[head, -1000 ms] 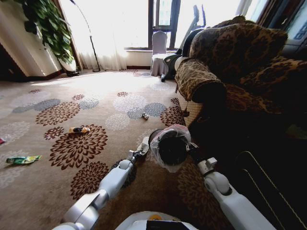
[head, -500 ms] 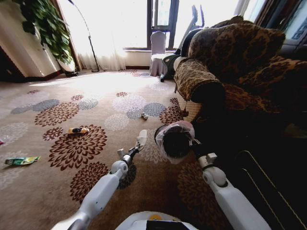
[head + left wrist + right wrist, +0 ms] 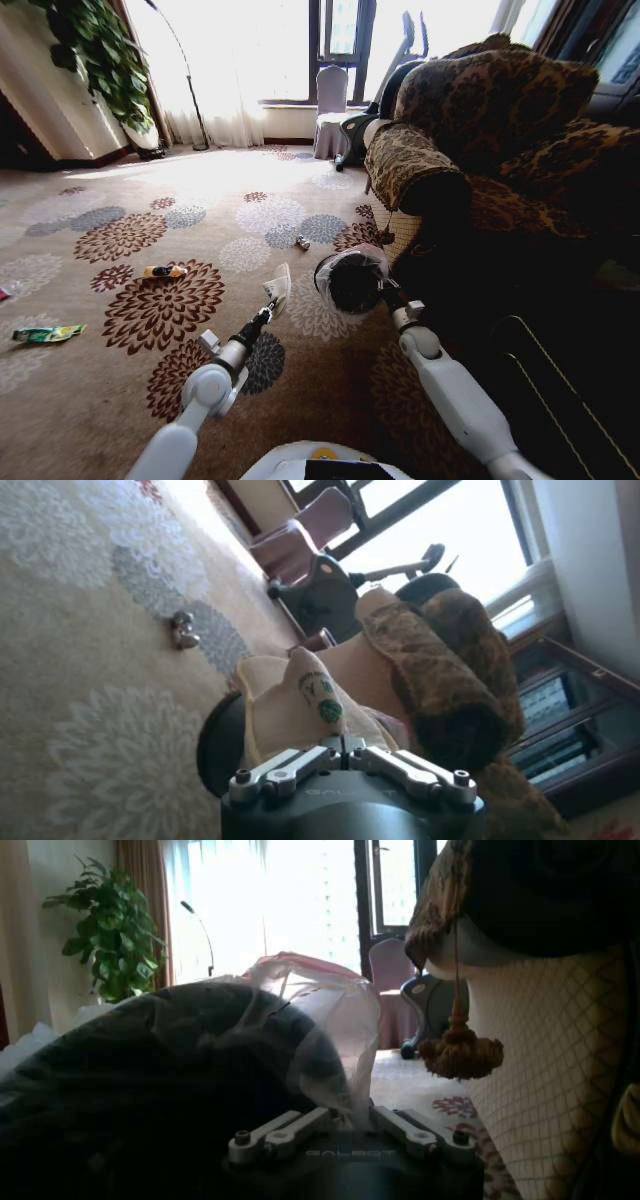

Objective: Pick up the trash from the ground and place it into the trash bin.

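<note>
Where sunlight falls — flower-patterned carpet (image 3: 150,300), leopard-print armchair (image 3: 500,130).

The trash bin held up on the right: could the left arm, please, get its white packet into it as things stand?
Probably yes. The left pincer, shut on the white packet, sits just beside the trash bin, which the right pincer holds tilted with its mouth toward the robot. Nothing lies between them.

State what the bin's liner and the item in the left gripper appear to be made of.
Liner: thin translucent plastic film, glossy and crinkled over the trash bin rim. Item in the left gripper: seemingly matte cream paper or card with a green printed logo; it may be plastic.
</note>
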